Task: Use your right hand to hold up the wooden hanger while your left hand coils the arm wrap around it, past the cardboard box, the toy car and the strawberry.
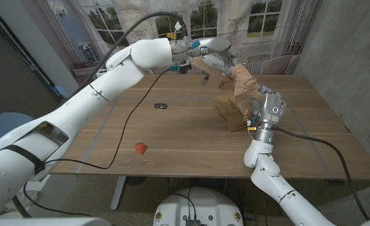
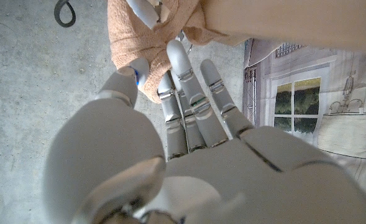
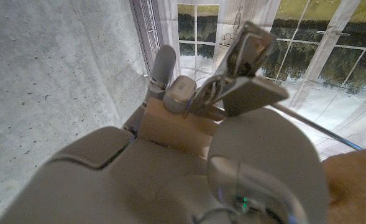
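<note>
While right hand [image 1: 269, 108] lifts wooden hanger [image 1: 213, 64] | arm wrap [image 1: 242, 80] (tan, bunched)

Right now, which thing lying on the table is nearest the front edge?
The red strawberry; the toy car and cardboard box lie farther back.

Strawberry [image 1: 140, 148] near the worktop's [image 1: 185, 144] front edge, toy car [image 1: 160, 105] behind it toward the middle, cardboard box [image 1: 230, 112] to their right, hanger [image 1: 225, 74] and arm wrap [image 1: 242, 80] raised above the box
</note>
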`<state>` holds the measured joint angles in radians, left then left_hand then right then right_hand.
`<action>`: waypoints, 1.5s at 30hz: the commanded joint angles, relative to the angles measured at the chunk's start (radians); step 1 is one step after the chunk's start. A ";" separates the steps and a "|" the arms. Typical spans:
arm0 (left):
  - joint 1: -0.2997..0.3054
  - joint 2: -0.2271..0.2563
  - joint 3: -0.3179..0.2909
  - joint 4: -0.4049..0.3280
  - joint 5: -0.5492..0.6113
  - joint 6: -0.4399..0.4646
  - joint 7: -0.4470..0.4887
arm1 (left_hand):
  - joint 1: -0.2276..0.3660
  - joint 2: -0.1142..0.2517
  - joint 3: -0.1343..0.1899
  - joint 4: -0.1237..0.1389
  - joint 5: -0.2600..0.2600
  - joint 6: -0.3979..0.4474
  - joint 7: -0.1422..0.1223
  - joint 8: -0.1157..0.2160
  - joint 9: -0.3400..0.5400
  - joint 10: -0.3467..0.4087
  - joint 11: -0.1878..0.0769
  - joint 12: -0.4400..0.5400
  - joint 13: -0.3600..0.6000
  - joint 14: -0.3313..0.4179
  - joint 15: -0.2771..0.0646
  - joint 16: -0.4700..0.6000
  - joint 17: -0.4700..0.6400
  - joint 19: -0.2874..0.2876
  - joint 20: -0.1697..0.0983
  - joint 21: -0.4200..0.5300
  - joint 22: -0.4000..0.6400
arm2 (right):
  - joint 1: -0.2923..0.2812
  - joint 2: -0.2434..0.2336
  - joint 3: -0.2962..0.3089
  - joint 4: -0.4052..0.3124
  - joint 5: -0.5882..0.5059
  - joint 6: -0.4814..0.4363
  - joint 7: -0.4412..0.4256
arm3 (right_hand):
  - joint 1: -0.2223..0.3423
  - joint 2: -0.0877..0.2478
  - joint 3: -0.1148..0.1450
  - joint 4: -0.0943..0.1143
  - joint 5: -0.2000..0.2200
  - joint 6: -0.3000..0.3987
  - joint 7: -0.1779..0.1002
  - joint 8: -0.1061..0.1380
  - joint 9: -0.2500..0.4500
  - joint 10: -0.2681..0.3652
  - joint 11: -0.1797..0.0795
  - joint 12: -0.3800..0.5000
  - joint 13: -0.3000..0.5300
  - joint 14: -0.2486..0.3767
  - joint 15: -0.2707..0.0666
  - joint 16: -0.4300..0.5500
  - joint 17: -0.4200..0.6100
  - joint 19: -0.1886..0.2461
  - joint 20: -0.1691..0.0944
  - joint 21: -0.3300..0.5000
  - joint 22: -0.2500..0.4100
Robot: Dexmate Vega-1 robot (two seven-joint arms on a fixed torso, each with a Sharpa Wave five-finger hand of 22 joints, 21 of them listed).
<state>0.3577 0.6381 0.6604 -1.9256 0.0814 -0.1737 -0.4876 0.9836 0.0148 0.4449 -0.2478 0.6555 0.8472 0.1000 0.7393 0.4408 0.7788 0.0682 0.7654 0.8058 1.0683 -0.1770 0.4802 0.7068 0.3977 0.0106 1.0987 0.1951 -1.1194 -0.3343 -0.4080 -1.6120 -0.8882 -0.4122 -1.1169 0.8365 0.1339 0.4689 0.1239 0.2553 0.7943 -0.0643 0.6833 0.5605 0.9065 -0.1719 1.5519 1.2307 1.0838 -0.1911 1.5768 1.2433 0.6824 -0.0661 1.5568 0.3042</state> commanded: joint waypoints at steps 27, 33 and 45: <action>0.166 -0.029 -0.086 -0.141 0.165 0.162 0.374 | 0.010 0.013 0.106 0.105 -0.013 0.126 -0.081 -0.017 0.004 0.253 -0.206 -0.019 -0.012 -0.002 -0.032 -0.016 0.005 -0.014 -0.005 0.031 -0.001 | -0.087 0.030 0.070 -0.011 -0.177 0.107 0.000 | -0.027 0.027 0.011 0.001 0.002 -0.004 -0.002 0.018 -0.005 0.010 -0.009 0.003 0.004 0.005 -0.021 -0.002 0.006 -0.003 -0.130 0.004 0.007; 0.153 -0.026 -0.093 -0.152 0.183 0.256 0.377 | 0.010 0.013 0.107 0.104 -0.015 0.129 -0.083 -0.017 0.005 0.251 -0.206 -0.019 -0.006 0.001 -0.030 -0.018 0.005 -0.015 -0.006 0.035 -0.002 | -0.095 0.042 0.091 -0.008 -0.185 0.123 0.000 | -0.029 0.027 0.011 0.001 0.002 -0.003 0.000 0.021 -0.008 0.009 -0.009 0.003 0.004 0.004 -0.021 -0.002 0.006 -0.003 -0.131 0.003 0.006; 0.108 0.004 -0.097 -0.160 0.173 0.437 0.344 | 0.010 0.013 0.110 0.103 -0.017 0.127 -0.083 -0.016 0.011 0.253 -0.205 -0.020 -0.002 0.003 -0.031 -0.023 0.005 -0.017 -0.005 0.043 -0.004 | -0.104 0.061 0.132 0.006 -0.213 0.187 0.000 | -0.030 0.027 0.012 0.001 0.002 -0.003 -0.001 0.025 -0.011 0.007 -0.009 0.003 0.004 0.003 -0.021 -0.002 0.006 -0.006 -0.132 0.004 0.008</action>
<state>0.4968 0.6233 0.5679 -2.0808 0.2538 0.1259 -0.1313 0.9837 0.0148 0.4449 -0.2478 0.6373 0.8648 0.1036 0.7145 0.4408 0.7998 0.0572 0.7464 0.7998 1.0685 -0.1769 0.4608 0.7085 0.3817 0.0052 1.1355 0.1905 -1.2129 -0.2886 -0.3103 -1.6165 -1.0650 -0.2941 -1.1170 0.8240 0.1322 0.4706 0.1257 0.2487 0.7834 -0.0679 0.7005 0.5488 0.9065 -0.1718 1.5517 1.2304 1.0837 -0.1912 1.5709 1.2433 0.6822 -0.0659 1.5568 0.3075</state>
